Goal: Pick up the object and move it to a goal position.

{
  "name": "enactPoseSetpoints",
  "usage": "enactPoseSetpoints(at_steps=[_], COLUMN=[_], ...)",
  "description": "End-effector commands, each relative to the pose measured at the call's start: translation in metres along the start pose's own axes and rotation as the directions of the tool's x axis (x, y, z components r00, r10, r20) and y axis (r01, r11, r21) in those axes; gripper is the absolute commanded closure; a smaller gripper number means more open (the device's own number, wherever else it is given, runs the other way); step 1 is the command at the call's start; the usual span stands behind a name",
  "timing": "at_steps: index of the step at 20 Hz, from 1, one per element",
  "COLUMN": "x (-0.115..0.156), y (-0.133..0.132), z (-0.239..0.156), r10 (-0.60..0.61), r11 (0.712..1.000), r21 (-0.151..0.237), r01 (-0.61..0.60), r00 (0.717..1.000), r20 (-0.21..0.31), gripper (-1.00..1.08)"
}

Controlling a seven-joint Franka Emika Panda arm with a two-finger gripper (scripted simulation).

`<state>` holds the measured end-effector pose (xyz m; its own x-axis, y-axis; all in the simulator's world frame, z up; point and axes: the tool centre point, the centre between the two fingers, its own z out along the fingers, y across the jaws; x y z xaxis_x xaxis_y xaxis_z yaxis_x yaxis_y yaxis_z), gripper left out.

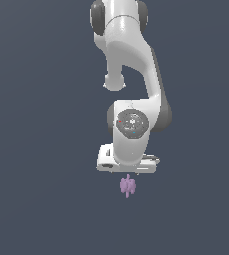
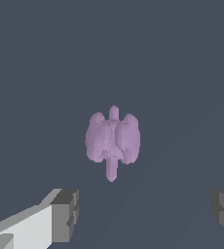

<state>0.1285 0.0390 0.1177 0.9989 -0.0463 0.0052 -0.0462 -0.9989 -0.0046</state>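
Below our gripper [image 2: 143, 214], fingers [image 2: 65, 216] spread wide, the pale purple lumpy object [image 2: 113, 140] lies ungrasped; pickup and transfer remain.

The exterior view looks straight down from far overhead; the close wrist view shares the purple object [image 1: 128, 186] [image 2: 113, 141], at the arm's 6 o'clock.

Arm [image 1: 129, 60] cropped at exterior view's top; end effector [image 2: 143, 214] fingertips [image 2: 65, 214] cut by wrist view's edges.
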Motion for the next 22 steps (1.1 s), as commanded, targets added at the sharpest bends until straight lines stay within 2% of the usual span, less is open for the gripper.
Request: enactPoseSetpoints(at_steps=[1,11,22], x=[0.008,0.025,0.028], y=[-0.005,-0.017,-0.019], z=[0.006,0.022,0.029], r10=[0.009,0.033,0.038], r11=[1.0,0.999,0.999], r21=[-0.001,-0.004,-0.005], r01=[-0.009,-0.033,-0.038], r00=[1.0,0.999,0.999], r20=[0.001,0.004,0.005], gripper=[-0.92,-0.92,-0.92])
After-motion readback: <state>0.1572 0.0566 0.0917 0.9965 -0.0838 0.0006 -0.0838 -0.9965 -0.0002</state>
